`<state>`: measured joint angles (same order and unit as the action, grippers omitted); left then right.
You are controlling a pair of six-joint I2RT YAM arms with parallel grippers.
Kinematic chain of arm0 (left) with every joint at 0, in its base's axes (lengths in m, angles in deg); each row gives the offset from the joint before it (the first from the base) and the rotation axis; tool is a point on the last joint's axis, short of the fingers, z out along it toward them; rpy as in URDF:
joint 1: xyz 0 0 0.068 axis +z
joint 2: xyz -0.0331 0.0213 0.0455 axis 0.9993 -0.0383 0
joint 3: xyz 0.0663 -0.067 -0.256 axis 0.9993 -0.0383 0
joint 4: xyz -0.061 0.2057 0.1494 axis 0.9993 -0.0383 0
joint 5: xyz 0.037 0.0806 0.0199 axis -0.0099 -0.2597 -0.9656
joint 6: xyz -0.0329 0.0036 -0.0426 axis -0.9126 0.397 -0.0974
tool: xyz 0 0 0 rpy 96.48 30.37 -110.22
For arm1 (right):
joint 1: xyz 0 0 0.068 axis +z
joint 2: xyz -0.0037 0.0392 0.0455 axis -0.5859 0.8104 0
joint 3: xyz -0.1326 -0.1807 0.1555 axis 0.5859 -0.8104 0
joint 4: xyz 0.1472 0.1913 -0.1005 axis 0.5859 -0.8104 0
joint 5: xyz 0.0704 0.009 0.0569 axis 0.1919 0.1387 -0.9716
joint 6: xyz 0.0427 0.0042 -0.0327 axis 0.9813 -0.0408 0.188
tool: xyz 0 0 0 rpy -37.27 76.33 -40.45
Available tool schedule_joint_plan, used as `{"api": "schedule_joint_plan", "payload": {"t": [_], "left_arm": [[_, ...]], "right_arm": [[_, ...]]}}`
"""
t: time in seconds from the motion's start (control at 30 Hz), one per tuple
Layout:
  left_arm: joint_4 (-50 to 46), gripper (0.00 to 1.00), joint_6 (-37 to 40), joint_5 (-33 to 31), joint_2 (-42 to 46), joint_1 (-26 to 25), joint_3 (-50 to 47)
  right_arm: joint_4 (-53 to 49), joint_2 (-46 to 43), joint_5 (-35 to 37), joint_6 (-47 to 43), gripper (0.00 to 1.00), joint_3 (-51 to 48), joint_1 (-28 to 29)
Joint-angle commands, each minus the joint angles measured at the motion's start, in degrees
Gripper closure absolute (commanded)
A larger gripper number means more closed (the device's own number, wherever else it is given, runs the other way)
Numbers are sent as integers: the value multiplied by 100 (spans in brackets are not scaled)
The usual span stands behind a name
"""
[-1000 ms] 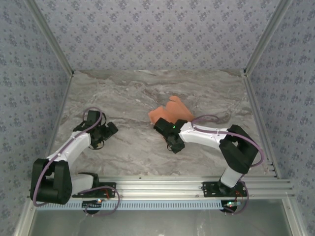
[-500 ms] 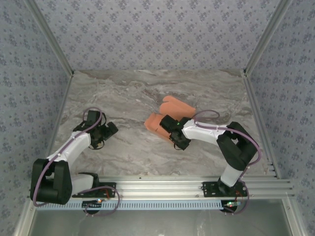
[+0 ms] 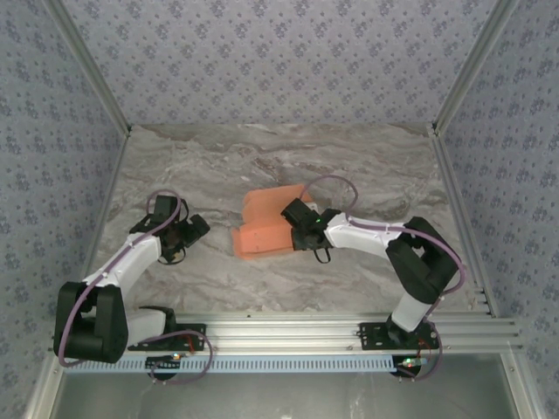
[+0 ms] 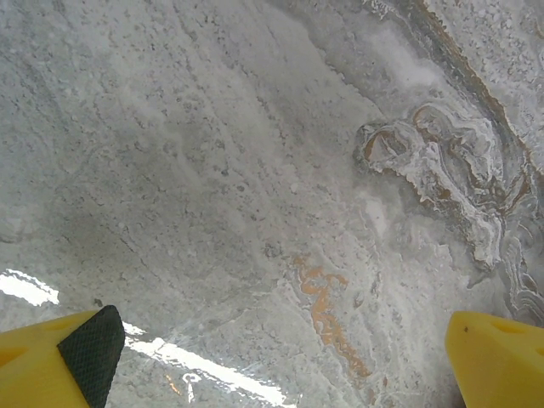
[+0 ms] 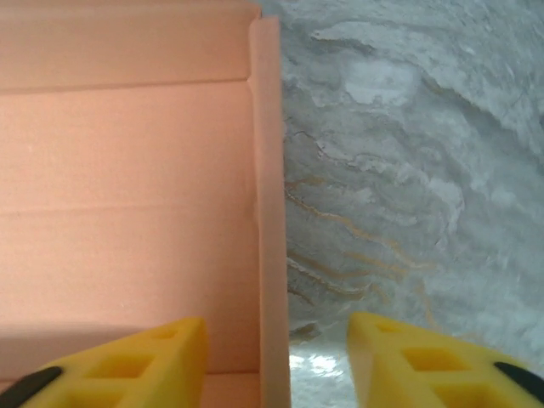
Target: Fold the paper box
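**A:** From above, where's the paper box (image 3: 262,225)?
**B:** In the middle of the table, partly folded. The right gripper (image 3: 288,216) is at its right side. The left gripper (image 3: 194,229) is well apart, to the left.
**A:** Left wrist?
**B:** Jaws wide over bare marble table (image 4: 255,170).
**A:** Right wrist?
**B:** Jaws open, with a box wall between the fingers (image 5: 127,361), not pinched. I think lots of folding is left.

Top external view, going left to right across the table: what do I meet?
left gripper → paper box → right gripper, at the box's right edge
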<state>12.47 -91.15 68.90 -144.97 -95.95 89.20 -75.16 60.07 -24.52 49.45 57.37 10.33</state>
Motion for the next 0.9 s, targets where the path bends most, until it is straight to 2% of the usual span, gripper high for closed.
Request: {"api": "schedule_joint_plan", "payload": {"t": [0.0,0.17,0.23,0.37,0.43,0.57,0.87], "left_arm": [[118,1,-63,179,55,7,75],[142,1,-102,124,136,-58,-228],[136,0,-142,55,183,-56,-333],[139,1,-221,32,271,-61,-403],[93,1,-227,-12,323,-56,-397],[-18,0,-189,-145,421,-57,-389],[-1,0,-300,-204,722,-56,-563]], "right_arm": [[329,-496,-307,-1344,49,-279,-201],[451,-1008,-438,-1619,53,-360,-319],[536,-1020,-714,-2071,57,-340,-313],[383,-726,-402,-2481,57,-213,-451],[182,-523,-685,-2712,57,-76,-568],[102,-271,-808,-2974,58,74,-725],[716,3,-1373,-3137,58,250,-989]]}}
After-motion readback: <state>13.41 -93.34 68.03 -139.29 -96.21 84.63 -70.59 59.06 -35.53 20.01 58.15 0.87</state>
